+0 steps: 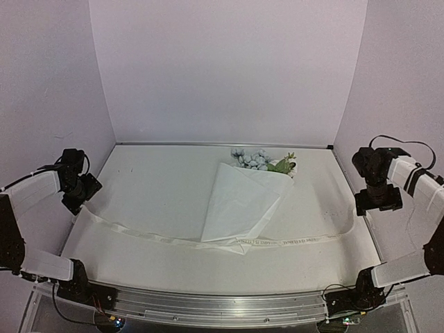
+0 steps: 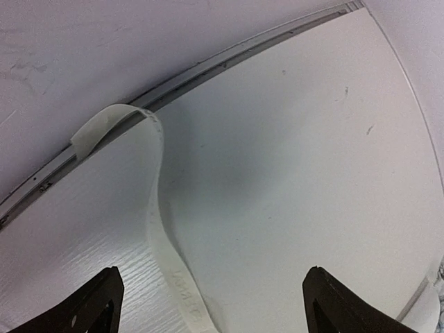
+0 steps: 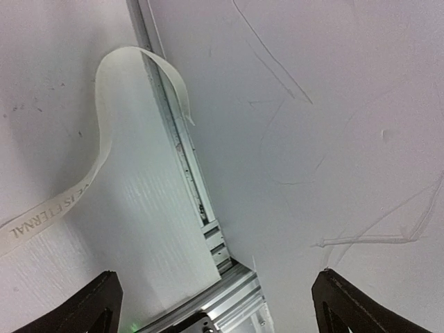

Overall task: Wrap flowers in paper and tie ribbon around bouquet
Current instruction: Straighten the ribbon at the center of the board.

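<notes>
The paper (image 1: 239, 201) lies folded into a loose cone on the table. The flowers (image 1: 253, 159) stick out of its far, wide end with pale blue blooms and green leaves. The ribbon (image 1: 166, 238) lies flat from side to side and meets the cone's narrow near end. My left gripper (image 1: 82, 196) hovers open over the ribbon's left end (image 2: 156, 208), which curls up by the table's edge. The left gripper (image 2: 213, 272) holds nothing. My right gripper (image 1: 378, 202) hangs open near the ribbon's right end (image 3: 104, 139). The right gripper (image 3: 216, 273) is empty too.
Pale walls close the white table (image 1: 159, 180) in on the left, back and right. An aluminium rail (image 1: 222, 305) runs along the near edge by the arm bases. A metal edge strip (image 2: 208, 73) borders the left side, and a similar metal strip (image 3: 187, 166) borders the right.
</notes>
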Available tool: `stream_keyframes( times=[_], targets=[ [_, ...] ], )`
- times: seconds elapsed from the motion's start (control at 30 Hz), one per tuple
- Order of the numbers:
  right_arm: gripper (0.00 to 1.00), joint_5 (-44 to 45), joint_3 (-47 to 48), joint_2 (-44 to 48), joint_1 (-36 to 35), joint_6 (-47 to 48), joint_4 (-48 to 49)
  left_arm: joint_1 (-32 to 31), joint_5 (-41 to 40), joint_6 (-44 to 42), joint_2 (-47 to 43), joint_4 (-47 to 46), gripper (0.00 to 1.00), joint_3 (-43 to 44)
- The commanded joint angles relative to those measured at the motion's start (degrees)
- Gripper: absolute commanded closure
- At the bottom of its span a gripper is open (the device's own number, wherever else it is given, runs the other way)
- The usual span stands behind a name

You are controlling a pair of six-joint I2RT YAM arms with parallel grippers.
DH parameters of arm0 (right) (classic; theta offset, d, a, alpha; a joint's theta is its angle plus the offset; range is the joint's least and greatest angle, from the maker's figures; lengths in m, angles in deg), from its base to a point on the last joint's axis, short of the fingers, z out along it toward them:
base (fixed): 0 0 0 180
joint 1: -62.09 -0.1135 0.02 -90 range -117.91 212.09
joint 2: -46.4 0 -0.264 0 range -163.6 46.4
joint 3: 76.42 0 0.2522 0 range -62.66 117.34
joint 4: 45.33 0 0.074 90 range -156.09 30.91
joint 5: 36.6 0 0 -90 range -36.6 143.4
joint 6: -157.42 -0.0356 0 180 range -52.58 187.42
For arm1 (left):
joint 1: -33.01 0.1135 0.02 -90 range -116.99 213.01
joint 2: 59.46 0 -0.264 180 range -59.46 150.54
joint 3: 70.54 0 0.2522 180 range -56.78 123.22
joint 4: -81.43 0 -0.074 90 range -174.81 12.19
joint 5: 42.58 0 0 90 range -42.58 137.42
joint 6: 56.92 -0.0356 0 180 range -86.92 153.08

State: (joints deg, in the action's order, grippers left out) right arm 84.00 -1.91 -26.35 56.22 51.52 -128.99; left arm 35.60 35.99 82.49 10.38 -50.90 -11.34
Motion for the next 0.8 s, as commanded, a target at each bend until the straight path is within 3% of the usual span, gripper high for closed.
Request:
stream_keyframes(
  times=[0.0, 0.1, 0.23, 0.47, 0.57, 0.77],
  targets=[
    [0.02, -7.5, 5.6, 3.2, 0.2, -5.7, -6.1, 0.1, 8.7, -4.8, -0.7, -5.0, 0.06, 4.6],
    [0.02, -17.2, 7.9, 3.8, 0.1, -8.5, -7.3, -0.7, 15.5, -6.9, -0.2, -6.9, 0.06, 6.1],
    [0.02, -31.6, 2.8, 4.8, -2.8, -14.2, 2.9, -7.9, 20.9, -9.2, 2.0, -10.2, 0.06, 8.6],
    [0.02, -36.8, -2.8, -2.8, -15.0, -21.2, 27.6, -21.9, 31.9, -10.6, 15.4, -20.1, 0.07, 14.3],
    [0.02, -40.2, -3.3, -8.4, -15.7, -24.9, 38.6, -25.0, 36.7, -12.2, 23.8, -22.7, 0.1, 19.1],
    [0.02, -45.5, -0.2, -19.1, -16.8, -28.7, 48.1, -29.3, 43.7, -13.9, 35.6, -25.9, 0.2, 25.8]
  ],
)
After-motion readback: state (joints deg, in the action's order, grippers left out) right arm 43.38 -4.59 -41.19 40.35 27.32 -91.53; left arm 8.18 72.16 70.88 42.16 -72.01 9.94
